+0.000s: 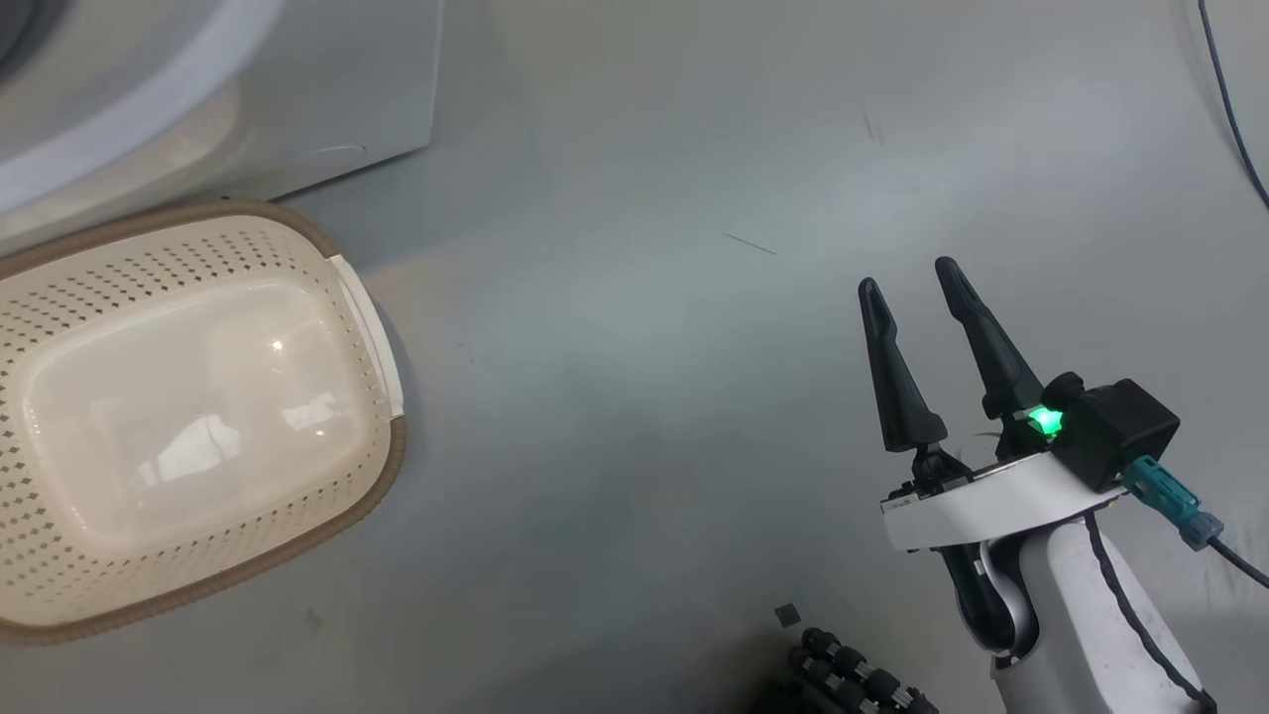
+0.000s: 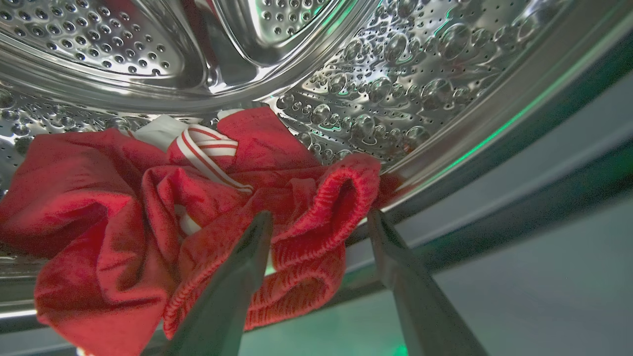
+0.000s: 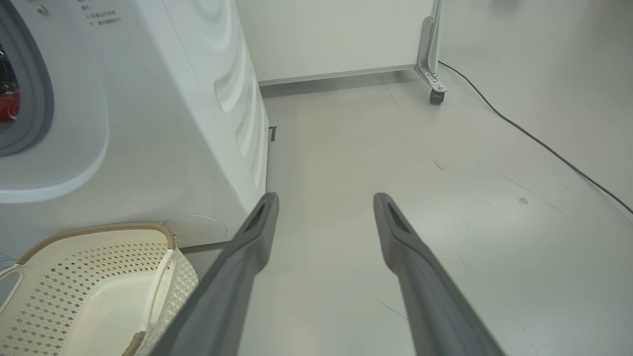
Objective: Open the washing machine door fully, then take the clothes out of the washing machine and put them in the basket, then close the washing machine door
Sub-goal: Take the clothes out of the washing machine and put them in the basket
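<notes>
My left gripper [image 2: 319, 217] is open inside the steel drum [image 2: 395, 74] of the washing machine [image 1: 327, 89]. Its two fingers straddle a ribbed fold of the red clothes [image 2: 99, 198], which lie bunched on the drum's lower wall with a white-striped band showing. The cream basket [image 1: 389, 466] stands empty on the floor against the washer's front. My right gripper [image 1: 907, 276] hovers open over bare floor, well right of the basket. In the right wrist view the washing machine [image 3: 163, 123], its grey ring with a bit of red and the basket [image 3: 99, 228] appear. The door is out of view.
A black cable [image 3: 544, 146] runs across the grey floor at the right. A white panel on a caster leg [image 3: 435, 94] stands behind the washer. Dark ribbed parts of my base [image 1: 853, 674] sit at the bottom edge. Open floor lies between basket and right gripper.
</notes>
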`<state>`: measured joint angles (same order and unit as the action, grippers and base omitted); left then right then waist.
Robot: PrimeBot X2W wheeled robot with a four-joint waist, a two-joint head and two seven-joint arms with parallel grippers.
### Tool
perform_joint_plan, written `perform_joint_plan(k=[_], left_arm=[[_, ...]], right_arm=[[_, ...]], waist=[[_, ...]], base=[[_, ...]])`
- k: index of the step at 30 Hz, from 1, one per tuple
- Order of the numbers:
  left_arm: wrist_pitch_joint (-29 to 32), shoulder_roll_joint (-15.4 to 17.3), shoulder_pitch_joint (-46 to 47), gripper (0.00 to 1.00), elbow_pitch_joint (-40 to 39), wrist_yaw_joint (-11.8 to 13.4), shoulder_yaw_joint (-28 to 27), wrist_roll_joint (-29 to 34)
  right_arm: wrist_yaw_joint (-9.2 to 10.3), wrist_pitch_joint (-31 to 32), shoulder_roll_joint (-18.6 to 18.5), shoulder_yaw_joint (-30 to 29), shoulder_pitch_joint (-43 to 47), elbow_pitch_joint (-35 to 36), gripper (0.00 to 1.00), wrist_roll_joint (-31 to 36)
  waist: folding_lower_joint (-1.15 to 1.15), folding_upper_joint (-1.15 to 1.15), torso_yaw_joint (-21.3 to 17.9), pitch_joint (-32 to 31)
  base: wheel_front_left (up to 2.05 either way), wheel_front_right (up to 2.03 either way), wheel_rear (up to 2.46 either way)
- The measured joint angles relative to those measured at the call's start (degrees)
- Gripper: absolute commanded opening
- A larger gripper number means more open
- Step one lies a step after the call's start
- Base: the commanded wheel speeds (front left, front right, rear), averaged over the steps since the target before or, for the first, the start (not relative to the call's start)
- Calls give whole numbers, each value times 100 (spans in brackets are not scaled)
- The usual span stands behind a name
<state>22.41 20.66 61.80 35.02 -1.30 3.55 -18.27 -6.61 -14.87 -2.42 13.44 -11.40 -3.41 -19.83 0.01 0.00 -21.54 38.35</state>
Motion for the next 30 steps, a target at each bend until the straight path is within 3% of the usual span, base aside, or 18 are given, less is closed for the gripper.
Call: perform_joint_plan(k=[11,12,19,30], left_arm=[[278,219,371,100,330,211,1,214],[327,233,467,0,433,309,32,276],[313,220,530,0,494,302,104,316],[-248,53,535,0,500,158,145,265]], right_arm=[[-34,0,13,94,-238,-66,100,-197],[-34,0,13,96,-269,-99,100,-254],[-34,0,13,80,-369,-126,100,-293],[-35,0,14,-158,-398,-166,100,-202]], waist=[[0,0,-199,249],[0,0,-236,277],[0,0,-215,283],[0,0,1,166]], base=[[0,0,0],[0,0,0],[0,0,0],[0,0,0]])
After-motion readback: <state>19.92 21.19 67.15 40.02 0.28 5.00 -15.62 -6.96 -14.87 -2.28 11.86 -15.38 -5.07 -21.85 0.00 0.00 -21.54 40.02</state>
